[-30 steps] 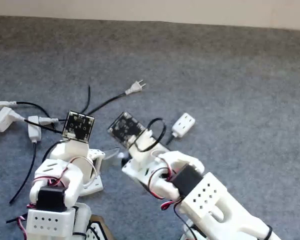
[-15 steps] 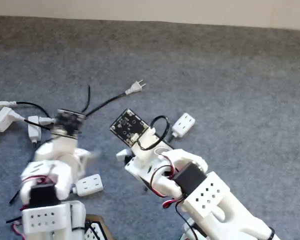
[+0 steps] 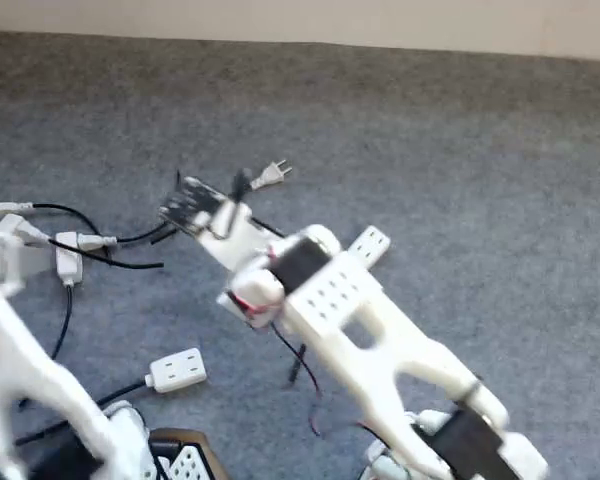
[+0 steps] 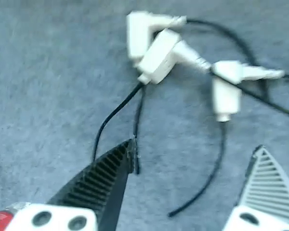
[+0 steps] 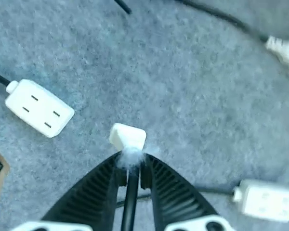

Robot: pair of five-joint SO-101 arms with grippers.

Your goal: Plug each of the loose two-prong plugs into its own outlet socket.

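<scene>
My right gripper point(image 5: 131, 161) is shut on a white two-prong plug point(image 5: 127, 137), its black cord running back between the fingers. It hangs over carpet between two white outlet blocks point(image 5: 38, 107) point(image 5: 265, 199). In the high view these outlets lie at the front point(image 3: 177, 369) and beside the right arm point(image 3: 370, 243), which stretches toward the far left. Another loose plug point(image 3: 270, 176) lies beyond it. My left gripper point(image 4: 196, 147) is open above a cluster of white plugs point(image 4: 159, 55) and adapters point(image 4: 226, 89) with black cords.
Black cords point(image 3: 110, 250) trail across the grey carpet at the left. The left arm point(image 3: 20, 340) stands at the left edge, blurred. A dark brown object point(image 3: 185, 455) sits at the front edge. Open carpet lies to the far right.
The right gripper has barely moved. The left arm has swung left over the plug cluster, uncovering the front outlet.
</scene>
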